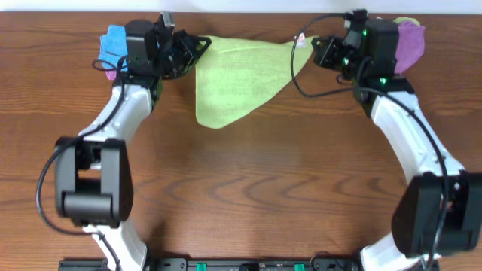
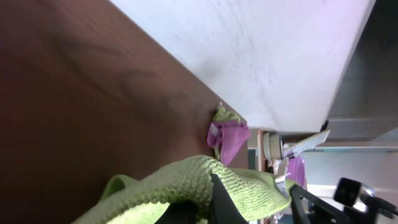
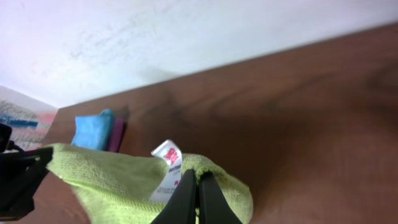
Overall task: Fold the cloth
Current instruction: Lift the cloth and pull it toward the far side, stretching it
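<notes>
— From overhead, where is the cloth [image 1: 237,75]?
— At the far side of the table [image 1: 263,188]. Its far edge is stretched between the two arms, and its rounded lower part reaches toward the table's middle. The left gripper [image 1: 197,47] pinches one far corner, the right gripper [image 1: 305,41] the other.
— Anything else there?
— A blue cloth [image 1: 114,41] behind the left arm, a purple cloth [image 1: 410,41] behind the right.
— The left wrist view?
— Green pile drapes over the dark fingers [image 2: 219,205], which are clamped on a fold.
— And the right wrist?
— Its fingers are pressed together on the cloth's edge, just beside the white tag [image 3: 166,171]. The blue cloth lies well apart, at the table's far edge.
</notes>
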### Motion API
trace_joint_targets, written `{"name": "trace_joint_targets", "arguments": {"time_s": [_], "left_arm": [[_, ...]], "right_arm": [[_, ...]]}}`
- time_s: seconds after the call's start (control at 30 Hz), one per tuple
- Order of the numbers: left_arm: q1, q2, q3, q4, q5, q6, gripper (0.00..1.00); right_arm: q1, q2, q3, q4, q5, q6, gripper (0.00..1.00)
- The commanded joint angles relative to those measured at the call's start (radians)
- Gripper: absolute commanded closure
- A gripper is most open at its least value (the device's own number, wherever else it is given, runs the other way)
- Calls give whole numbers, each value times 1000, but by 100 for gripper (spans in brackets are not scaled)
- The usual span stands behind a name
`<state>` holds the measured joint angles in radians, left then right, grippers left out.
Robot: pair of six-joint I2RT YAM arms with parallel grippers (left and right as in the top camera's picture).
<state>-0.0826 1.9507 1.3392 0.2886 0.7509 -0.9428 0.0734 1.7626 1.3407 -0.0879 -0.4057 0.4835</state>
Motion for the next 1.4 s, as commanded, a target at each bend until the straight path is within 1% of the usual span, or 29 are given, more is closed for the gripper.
{"name": "trace_joint_targets", "arguments": {"time_s": [0.0,0.13,0.27,0.43,0.53,0.6,0.8,0.97,1.2,1.3,1.37], "left_arm": [[-2,54,106,4,-18,11,94],[-2,103,216,-1,-17,12,94],[-2,107,257,0,1,12,94],[-2,107,263,-19,71,21,94],[-2,107,263,-72,113,66,94],[1,107,263,-91,126,88,94],[19,107,267,-90,143,85,94],[21,104,268,-91,203,86,94],[24,101,268,-110,326,91,94],[24,101,268,-161,371,117,94],[24,100,268,-233,402,167,94]], "right_arm": [[2,29,91,-10,19,-56,99],[-5,49,144,-10,43,-63,99],[-9,50,160,-15,42,-78,99],[-8,50,172,-62,35,-92,99],[-8,47,172,-108,21,-108,99],[-8,42,172,-114,16,-134,99],[-14,38,240,-130,21,-146,99],[-10,33,291,-209,10,-175,99],[-1,10,296,-406,10,-250,99],[0,4,296,-480,12,-278,99],[0,2,296,-528,14,-301,99]]}}
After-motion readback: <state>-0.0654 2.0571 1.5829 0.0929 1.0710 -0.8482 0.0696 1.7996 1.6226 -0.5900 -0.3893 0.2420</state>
